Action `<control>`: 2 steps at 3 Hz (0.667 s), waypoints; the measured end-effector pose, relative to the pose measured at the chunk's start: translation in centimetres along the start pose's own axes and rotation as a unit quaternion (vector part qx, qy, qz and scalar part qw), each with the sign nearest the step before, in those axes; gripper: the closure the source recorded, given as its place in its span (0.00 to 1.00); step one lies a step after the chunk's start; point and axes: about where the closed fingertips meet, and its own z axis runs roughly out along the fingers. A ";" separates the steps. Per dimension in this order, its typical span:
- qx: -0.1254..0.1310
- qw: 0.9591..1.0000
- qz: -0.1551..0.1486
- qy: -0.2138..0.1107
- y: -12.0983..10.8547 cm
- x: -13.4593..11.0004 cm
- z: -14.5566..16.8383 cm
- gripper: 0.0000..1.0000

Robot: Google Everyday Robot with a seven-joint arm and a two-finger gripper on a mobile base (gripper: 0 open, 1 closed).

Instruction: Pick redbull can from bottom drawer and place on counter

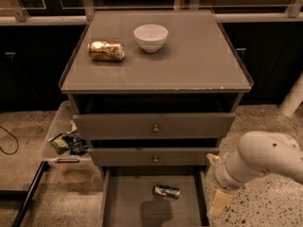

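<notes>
Glossy counter (pixel 199 65); metal redbull can (pixel 166 190); matt jaws beside bottom drawer (pixel 128 207).

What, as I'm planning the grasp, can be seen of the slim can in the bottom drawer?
The small slim silver and dark blue metal can lies on its side on the floor of the open grey-brown bottom drawer, towards the back, slightly angled, touching only that floor. Nothing holds it. The pale end effector hangs outside the drawer, apart from it.
</notes>
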 end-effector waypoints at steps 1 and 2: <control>0.012 0.999 -0.014 -0.041 -0.8 1.6 4.6 0.00; 0.033 0.995 -0.029 -0.087 -2.1 3.1 8.3 0.00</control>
